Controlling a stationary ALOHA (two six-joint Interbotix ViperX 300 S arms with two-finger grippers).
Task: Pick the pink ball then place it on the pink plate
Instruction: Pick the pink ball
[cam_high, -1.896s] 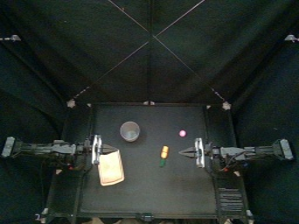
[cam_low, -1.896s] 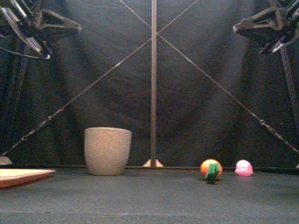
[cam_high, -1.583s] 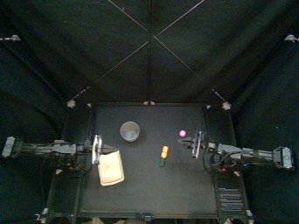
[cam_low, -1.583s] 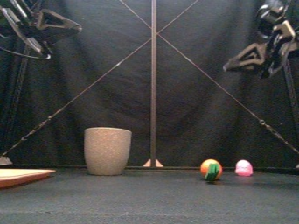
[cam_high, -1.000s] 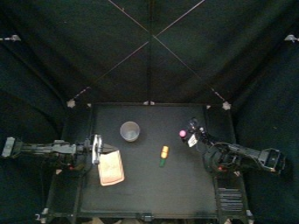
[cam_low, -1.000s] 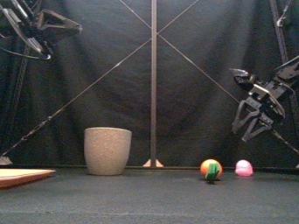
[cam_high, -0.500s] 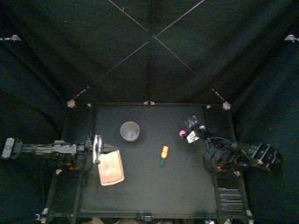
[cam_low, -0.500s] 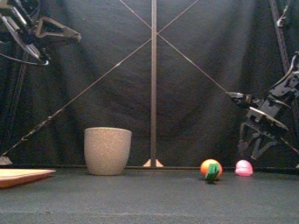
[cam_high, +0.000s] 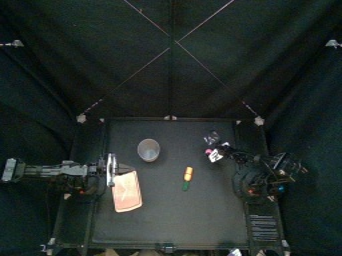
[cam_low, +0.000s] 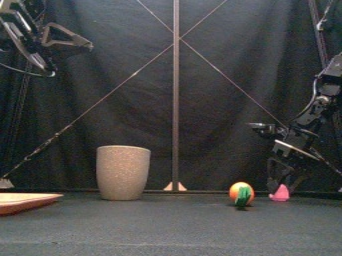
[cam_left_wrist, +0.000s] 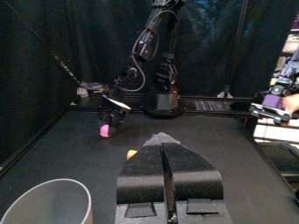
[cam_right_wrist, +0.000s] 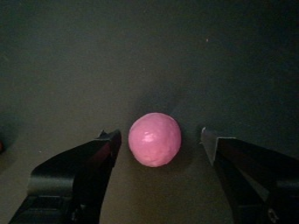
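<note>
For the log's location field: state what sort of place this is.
Probably a robot test booth: black curtains wall in a black table, a left arm and a right arm stand at it, and props on it include a pink ball, a grey cup and a tray.

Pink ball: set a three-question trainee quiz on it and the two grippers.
1. True or false: the right gripper is shut on the ball.
2. Which thing lies nearest the ball? A. cup B. orange toy C. tray
3. Fill in: the jaws of the left gripper are ____.
Key: 1. False: its jaws stand open, one on either side of the ball. 2. B. 3. shut.
</note>
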